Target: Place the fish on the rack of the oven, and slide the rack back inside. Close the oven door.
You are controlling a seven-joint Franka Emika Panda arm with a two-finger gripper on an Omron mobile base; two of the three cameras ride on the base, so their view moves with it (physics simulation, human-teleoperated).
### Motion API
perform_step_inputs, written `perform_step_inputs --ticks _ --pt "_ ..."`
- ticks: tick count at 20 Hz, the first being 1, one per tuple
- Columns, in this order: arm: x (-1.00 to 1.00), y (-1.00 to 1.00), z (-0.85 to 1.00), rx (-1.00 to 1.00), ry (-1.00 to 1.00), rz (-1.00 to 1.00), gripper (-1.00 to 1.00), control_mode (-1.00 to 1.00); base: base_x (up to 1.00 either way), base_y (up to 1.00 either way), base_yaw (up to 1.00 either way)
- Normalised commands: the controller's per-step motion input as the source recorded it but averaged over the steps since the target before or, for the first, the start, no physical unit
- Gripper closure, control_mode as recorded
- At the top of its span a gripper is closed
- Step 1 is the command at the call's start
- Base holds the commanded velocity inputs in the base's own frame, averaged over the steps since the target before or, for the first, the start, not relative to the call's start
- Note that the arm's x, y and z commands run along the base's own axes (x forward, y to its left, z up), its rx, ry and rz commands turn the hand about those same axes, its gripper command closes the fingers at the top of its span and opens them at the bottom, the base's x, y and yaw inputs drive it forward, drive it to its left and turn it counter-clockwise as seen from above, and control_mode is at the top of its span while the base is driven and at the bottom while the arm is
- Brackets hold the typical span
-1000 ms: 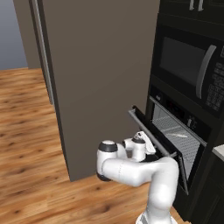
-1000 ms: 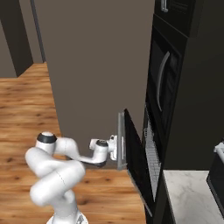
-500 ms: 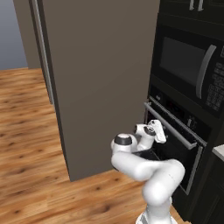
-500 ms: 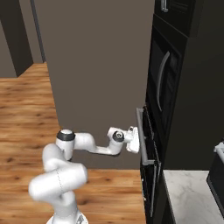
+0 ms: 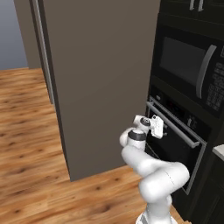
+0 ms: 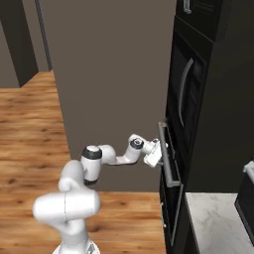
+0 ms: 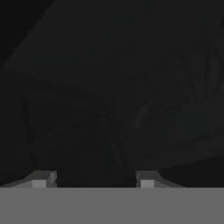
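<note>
A white robot arm reaches forward across a simulated kitchen and holds its gripper [image 6: 158, 151] against the front of the oven door [image 5: 175, 146], which stands upright and shut in the face of the black built-in oven [image 6: 171, 188]. In the left base view the hand sits just below the far end of the long silver bar handle [image 5: 172, 122] that runs along the door's top edge; in the right base view the same handle [image 6: 167, 154] juts out edge-on from the cabinet front, with the gripper just beside it. From the hand view, two finger tips [image 7: 40, 179] rise apart at the bottom of the frame with a clear gap between them and nothing held there, facing the door's dark glass at very close range; faint lines show through the glass, too dim to make out. With the door closed, neither the fish nor the rack can be made out. Above the oven sits a black microwave [image 5: 190, 72] with a curved handle, flush with the same dark cabinet column. To the arm's left rises a tall grey-brown panel [image 5: 103, 74], its vertical back edge close to the oven column, leaving the hand working in the narrow corner where the two meet. Behind and to the left, bare wooden floor [image 5: 30, 144] spreads wide and open. A pale marble counter [image 6: 213, 223] edges in at the lower right.
</note>
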Motion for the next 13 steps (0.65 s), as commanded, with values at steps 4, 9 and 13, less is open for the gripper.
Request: perform_step_inputs --ticks 4,9,13 --pt "0.00 -0.59 -0.11 0.00 0.00 -0.04 -1.00 -1.00 0.00 0.00 0.00" --pt "-0.01 -0.46 -0.04 0.00 0.00 0.00 -1.00 -1.00 0.00 0.00 0.00" --pt "0.00 -0.46 -0.01 0.02 0.00 0.00 -1.00 -1.00 0.00 0.00 0.00"
